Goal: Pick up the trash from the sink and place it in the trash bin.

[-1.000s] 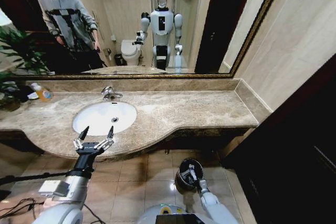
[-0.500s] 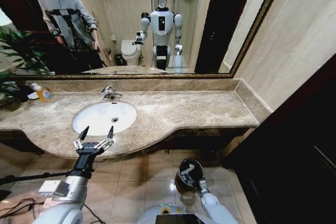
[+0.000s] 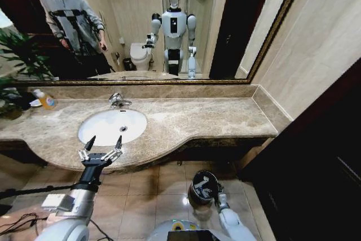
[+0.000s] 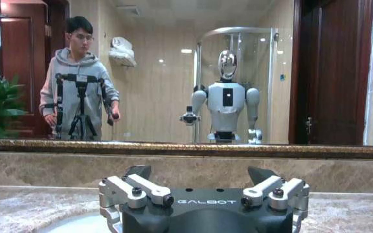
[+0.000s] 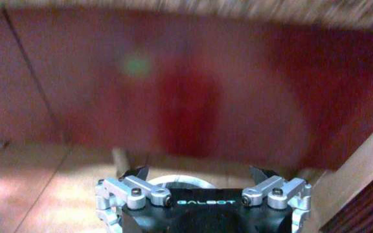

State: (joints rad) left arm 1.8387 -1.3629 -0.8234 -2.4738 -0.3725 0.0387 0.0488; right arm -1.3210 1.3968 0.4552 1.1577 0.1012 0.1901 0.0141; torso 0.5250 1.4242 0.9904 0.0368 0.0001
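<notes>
The right hand (image 3: 221, 198) is pulling back from the bin (image 3: 204, 186), fingers spread, empty. The left hand (image 3: 100, 152) is hovering wide near the sink (image 3: 111, 126); hold it still.

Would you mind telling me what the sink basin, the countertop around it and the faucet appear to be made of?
The sink looks like glazed white ceramic: smooth, even, slightly glossy. The countertop appears to be polished beige marble or a similar stone, given its mottled veining and soft sheen. The faucet seems to be chrome-plated metal, judging by its bright reflective surface.
</notes>
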